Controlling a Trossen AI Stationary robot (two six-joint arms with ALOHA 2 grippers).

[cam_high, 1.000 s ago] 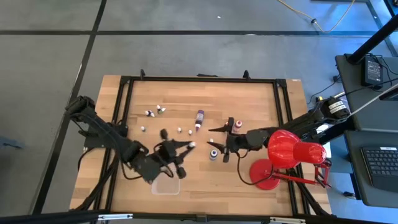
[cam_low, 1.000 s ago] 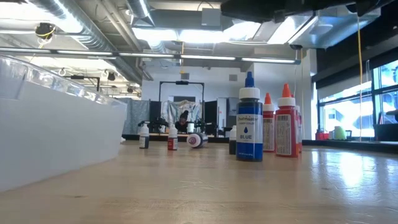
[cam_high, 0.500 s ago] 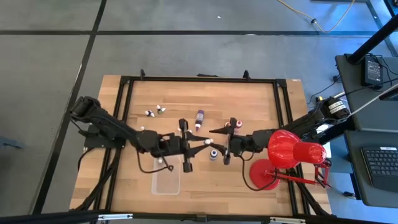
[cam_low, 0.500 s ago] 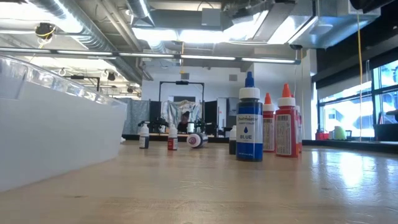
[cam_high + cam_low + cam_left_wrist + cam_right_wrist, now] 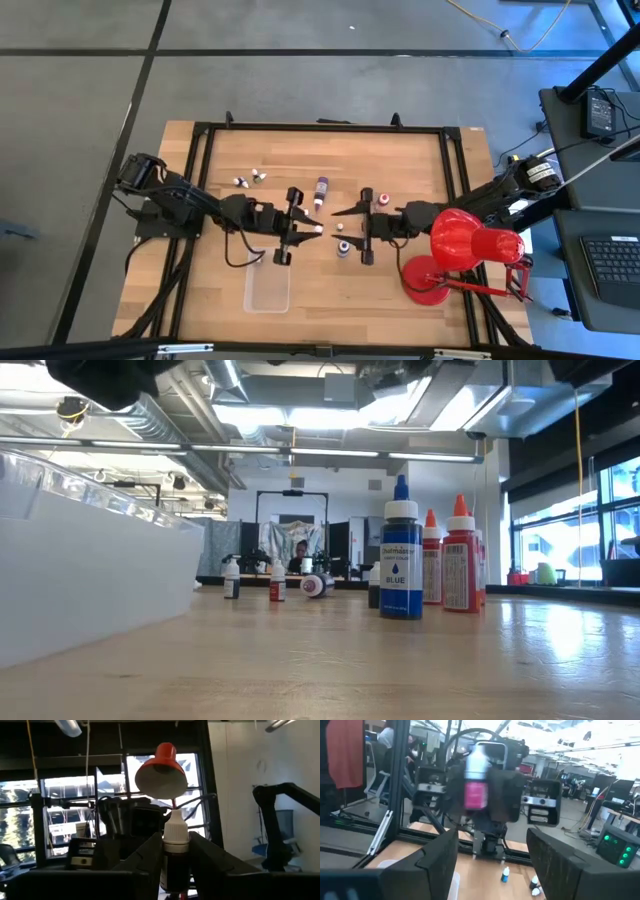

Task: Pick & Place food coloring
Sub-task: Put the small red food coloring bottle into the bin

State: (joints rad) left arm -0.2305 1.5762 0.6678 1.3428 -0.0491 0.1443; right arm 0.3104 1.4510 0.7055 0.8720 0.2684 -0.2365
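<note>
My left gripper (image 5: 310,230) is over the table's middle, shut on a small food coloring bottle (image 5: 175,851) with a white cap and a pink label (image 5: 476,795). My right gripper (image 5: 342,222) faces it from the table's right and is open, with nothing between its fingers (image 5: 440,855). On the table stand a blue bottle (image 5: 400,560), red bottles (image 5: 460,560) and some tiny bottles (image 5: 232,578). A longer purple bottle (image 5: 321,190) lies farther back. My left gripper pinches the small bottle's dark body (image 5: 174,870) between its two fingers (image 5: 145,862), below the white cap (image 5: 176,827). The fingers come about level from the table's left. The bottle stands upright, cap up, lifted clear of the table.
A clear plastic tray (image 5: 268,292) lies near the front edge, left of centre. A red desk lamp (image 5: 460,240) stands at the right beside my right arm. A black frame (image 5: 320,127) runs round the table top.
My left arm has kept its gripper near the table's middle. Its gripper has tipped up from pointing down to about level, still shut on the small bottle, and now faces my right gripper.
</note>
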